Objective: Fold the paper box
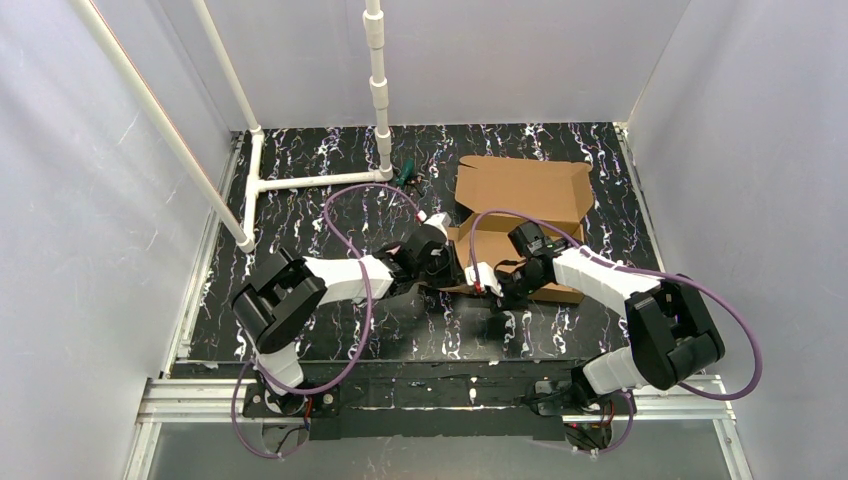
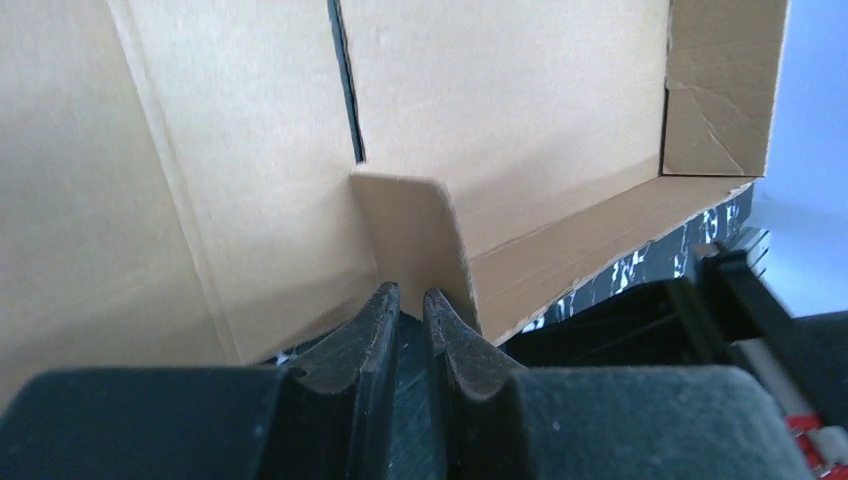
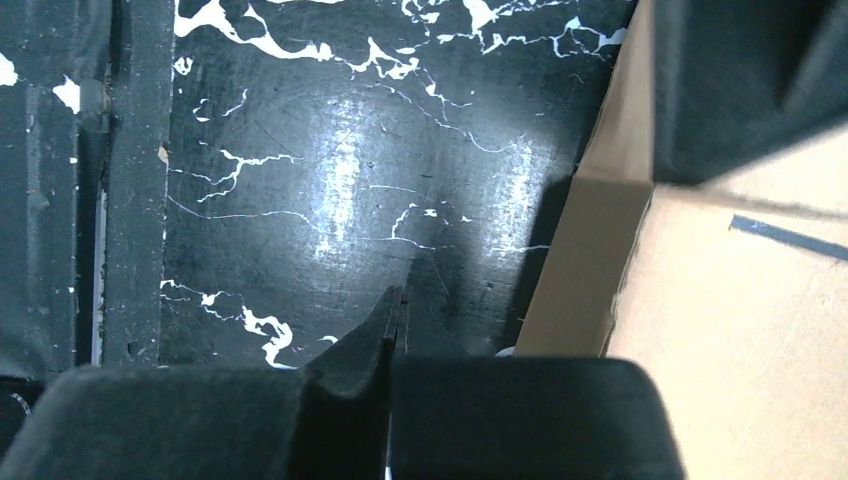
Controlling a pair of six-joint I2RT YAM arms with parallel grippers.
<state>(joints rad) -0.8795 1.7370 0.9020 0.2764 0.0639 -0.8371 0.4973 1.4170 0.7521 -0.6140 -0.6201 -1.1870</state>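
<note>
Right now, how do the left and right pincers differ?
The left pincer is a crack open; the right pincer is shut. The left pincer points at a raised tab of the box; the right pincer hangs over the table beside the box, holding nothing. Both are low by the box.

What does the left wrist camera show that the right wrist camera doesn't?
Only left wrist: a raised cardboard tab right at the slightly parted left gripper, and a slit in the panel behind. Only right wrist: the shut right gripper. Both: the brown paper box and black marbled table, just a sliver in the left view.
</note>
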